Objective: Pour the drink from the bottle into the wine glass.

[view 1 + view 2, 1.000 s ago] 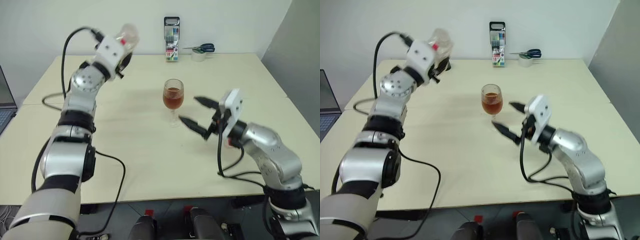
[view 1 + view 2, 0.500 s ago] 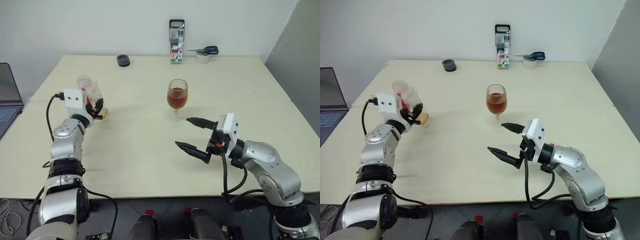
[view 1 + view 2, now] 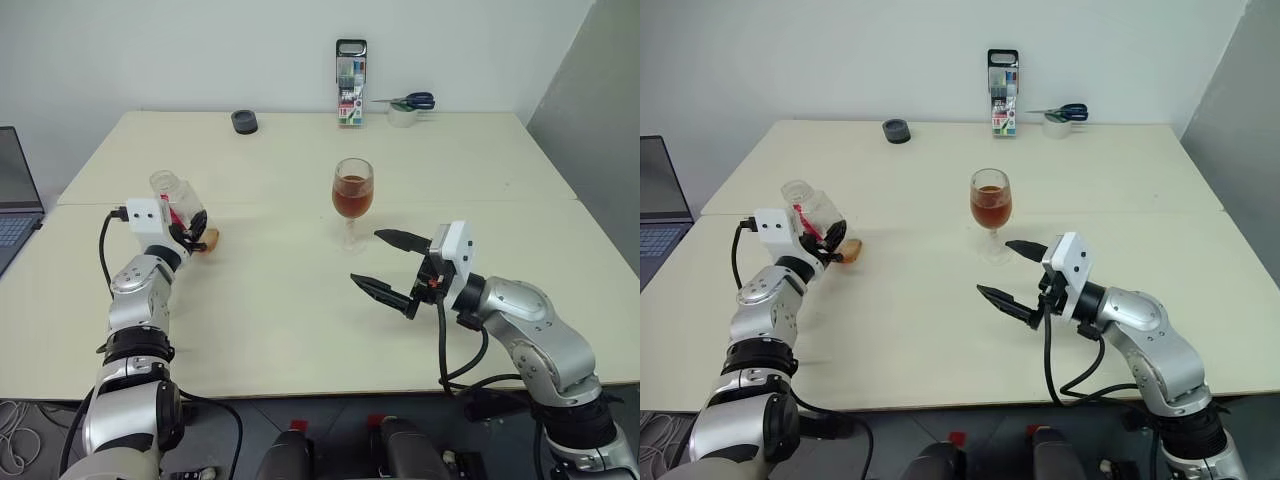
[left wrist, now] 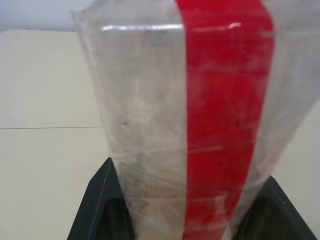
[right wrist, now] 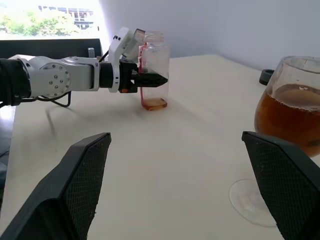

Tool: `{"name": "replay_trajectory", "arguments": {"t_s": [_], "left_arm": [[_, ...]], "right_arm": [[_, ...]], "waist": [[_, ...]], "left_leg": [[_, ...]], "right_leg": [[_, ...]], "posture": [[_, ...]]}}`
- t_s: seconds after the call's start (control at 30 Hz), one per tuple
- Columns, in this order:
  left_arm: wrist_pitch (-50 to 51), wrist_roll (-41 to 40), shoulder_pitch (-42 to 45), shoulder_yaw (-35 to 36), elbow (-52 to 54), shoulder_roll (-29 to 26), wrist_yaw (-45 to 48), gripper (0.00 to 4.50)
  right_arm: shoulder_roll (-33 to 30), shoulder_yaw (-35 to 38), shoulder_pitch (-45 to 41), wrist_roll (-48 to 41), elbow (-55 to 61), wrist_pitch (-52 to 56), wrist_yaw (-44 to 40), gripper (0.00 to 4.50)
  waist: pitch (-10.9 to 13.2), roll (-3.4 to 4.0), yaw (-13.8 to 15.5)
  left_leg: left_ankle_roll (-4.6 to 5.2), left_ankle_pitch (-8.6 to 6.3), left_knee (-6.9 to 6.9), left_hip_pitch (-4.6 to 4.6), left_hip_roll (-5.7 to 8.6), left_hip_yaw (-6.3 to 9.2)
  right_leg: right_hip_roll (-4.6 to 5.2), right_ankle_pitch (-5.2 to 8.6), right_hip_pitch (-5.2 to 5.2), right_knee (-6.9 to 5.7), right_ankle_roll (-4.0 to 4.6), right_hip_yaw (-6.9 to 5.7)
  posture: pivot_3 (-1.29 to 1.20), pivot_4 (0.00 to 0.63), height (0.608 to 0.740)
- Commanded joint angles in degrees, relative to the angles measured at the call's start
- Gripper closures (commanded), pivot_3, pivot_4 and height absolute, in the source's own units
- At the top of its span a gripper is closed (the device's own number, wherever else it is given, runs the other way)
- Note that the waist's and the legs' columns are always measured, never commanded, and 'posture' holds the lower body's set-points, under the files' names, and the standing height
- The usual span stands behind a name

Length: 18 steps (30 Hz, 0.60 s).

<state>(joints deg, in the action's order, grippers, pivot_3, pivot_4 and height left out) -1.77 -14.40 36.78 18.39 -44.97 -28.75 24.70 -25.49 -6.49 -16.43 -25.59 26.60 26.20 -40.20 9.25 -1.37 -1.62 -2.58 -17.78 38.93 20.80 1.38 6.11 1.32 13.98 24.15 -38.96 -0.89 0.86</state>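
Note:
The bottle [image 3: 181, 206] is clear with a red label strip [image 4: 227, 115] and an open mouth. It is nearly upright at the table's left, with its base down at the tabletop. A thin amber remnant [image 5: 154, 104] lies in its bottom. My left gripper [image 3: 196, 230] is shut on the bottle's lower part, with its black fingers [image 4: 102, 200] on either side. The wine glass [image 3: 352, 196] stands mid-table, its bowl about half full of the amber drink [image 5: 284, 116]. My right gripper [image 3: 391, 268] is open and holds nothing, just in front of and to the right of the glass.
At the table's far edge are a small black round object [image 3: 244, 121], a tall marker pack [image 3: 350, 83] and scissors on a tape roll [image 3: 404, 104]. A laptop [image 3: 12, 205] sits off the left edge. Bare tabletop lies between the two arms.
My left arm has brought the bottle down from high at the far left to the tabletop and turned it upright. The right gripper has stayed open by the glass.

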Motion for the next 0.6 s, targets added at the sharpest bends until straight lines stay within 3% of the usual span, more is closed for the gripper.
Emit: {"name": "replay_trajectory", "arguments": {"t_s": [0.03, 0.27, 0.5, 0.6], "left_arm": [[-1.36, 0.15, 0.64, 0.33, -1.87, -0.38, 0.06, 2.41], [-2.04, 0.69, -0.59, -0.71, -0.81, -0.09, 0.2, 0.07], [4.72, -0.84, -10.28, -0.1, 13.76, -0.14, -1.61, 0.03], [11.96, -3.19, -17.86, 1.44, 25.47, 0.77, -4.19, 0.03]], "right_arm": [[0.6, 0.08, -1.04, -0.47, 1.37, 0.1, 0.64, 0.0], [0.71, 0.17, -0.71, -0.06, 0.35, 0.28, 1.18, 0.0], [-0.8, 1.16, 7.87, 1.98, 3.45, 1.13, 5.02, 0.0], [-1.41, 1.08, 12.7, 10.27, 3.75, 0.13, 12.41, 0.0]], "waist": [[-0.01, 0.01, 0.0], [-0.01, 0.01, -0.02], [-0.01, 0.01, -0.02], [0.0, 0.02, -0.03]], "left_leg": [[0.04, -0.02, 0.0, 0.0, 0.0, 0.0], [0.11, -0.06, -0.01, 0.01, -0.01, 0.01], [0.1, -0.07, -0.08, 0.0, -0.07, 0.01], [0.1, -0.07, -0.1, 0.0, -0.07, -0.01]], "right_leg": [[0.0, 0.0, 0.0, 0.0, 0.0, 0.0], [-0.01, 0.0, 0.01, 0.0, 0.0, -0.02], [0.11, 0.0, 0.03, 0.03, 0.0, 0.04], [0.15, 0.0, 0.04, 0.04, 0.0, 0.1]], "posture": [[0.0, 0.15, 0.74], [0.0, 0.15, 0.74], [0.0, 0.15, 0.74], [0.0, 0.15, 0.74]]}}
